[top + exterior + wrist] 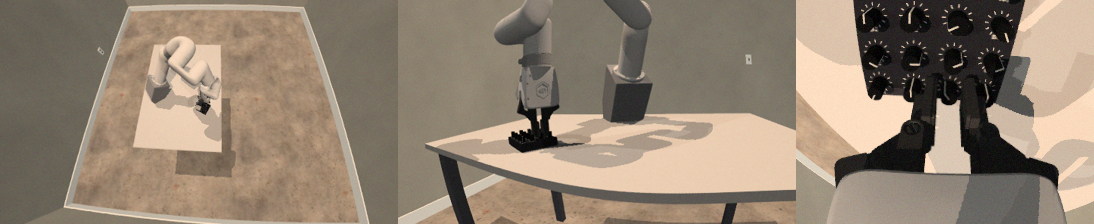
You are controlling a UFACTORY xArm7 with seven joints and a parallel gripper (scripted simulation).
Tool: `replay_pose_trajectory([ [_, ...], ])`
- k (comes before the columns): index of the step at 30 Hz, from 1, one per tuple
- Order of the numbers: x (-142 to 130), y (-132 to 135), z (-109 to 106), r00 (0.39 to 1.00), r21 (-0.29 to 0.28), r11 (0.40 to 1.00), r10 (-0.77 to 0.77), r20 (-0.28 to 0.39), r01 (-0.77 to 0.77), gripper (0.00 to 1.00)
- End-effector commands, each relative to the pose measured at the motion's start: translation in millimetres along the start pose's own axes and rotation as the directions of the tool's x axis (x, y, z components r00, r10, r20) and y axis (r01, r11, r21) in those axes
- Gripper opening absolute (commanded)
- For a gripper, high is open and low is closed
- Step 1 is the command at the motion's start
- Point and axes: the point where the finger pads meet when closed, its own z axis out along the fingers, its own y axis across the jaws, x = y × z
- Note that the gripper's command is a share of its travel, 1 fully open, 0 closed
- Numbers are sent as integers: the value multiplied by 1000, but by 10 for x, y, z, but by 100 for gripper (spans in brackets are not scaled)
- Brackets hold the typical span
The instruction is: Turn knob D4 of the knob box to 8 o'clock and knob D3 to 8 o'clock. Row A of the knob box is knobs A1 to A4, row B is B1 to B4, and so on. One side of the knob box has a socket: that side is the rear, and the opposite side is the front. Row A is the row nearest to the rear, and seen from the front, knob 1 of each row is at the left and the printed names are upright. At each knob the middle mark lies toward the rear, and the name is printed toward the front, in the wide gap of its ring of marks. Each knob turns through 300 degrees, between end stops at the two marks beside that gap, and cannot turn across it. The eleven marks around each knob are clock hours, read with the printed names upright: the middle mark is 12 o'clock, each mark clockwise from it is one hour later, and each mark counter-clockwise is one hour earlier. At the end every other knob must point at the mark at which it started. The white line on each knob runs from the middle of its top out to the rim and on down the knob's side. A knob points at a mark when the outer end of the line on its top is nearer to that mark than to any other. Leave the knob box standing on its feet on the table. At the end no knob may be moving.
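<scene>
The black knob box (204, 108) (528, 147) (935, 39) stands on the table. In the wrist view its row D is the lowest row. My gripper (540, 132) (949, 92) points down at that row, its fingers a little apart and open, one on each side of knob D3 (949, 95). The white line on D3 runs up and slightly left in the wrist view. Knob D4 (987, 95) is just right of the right finger and partly hidden by it; its line shows as a near-vertical streak. The exact marks at both knobs are hidden or too small to read.
Knob D2 (911, 92) is close to the left finger and D1 (877, 91) is further left. Knob C3 (954, 60) and the other rows rise beyond the fingertips. The box stands near an edge of the table (170, 130) (701, 163). The arm's base block (629, 102) stands further back.
</scene>
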Motion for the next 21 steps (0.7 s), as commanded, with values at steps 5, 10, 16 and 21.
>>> replay_pose_trajectory([
  [5,5,-10,-7,1000,2,1000,0,-1,0,19],
  [10,5,-10,-30,1000,2,1000,0,-1,0,19],
  [16,5,-10,-157,1000,2,1000,0,-1,0,19],
  [21,5,-10,-290,1000,2,1000,0,-1,0,19],
])
